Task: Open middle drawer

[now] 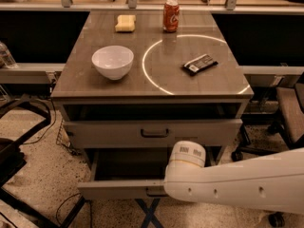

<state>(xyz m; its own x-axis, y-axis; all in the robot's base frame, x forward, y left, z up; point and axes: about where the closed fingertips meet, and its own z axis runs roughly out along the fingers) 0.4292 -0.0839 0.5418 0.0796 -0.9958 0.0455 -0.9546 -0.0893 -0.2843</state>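
Observation:
The middle drawer [118,189] is pulled out toward me, and its dark inside shows behind its grey-beige front. My white arm [237,179] reaches in from the right across that front. My gripper [158,192] is at the middle of the drawer front, where the small dark handle sits, mostly in view beside the wrist [186,156]. The taller upper drawer [154,133] with its dark bar handle stands just above, pushed further in. The lowest drawer is hidden.
On the tabletop [85,80] stand a white bowl [112,62], a red soda can [171,15], a yellow sponge [125,23] and a dark snack bar [200,64]. Black chair frames [19,141] stand at the left and a chair base [266,146] at the right.

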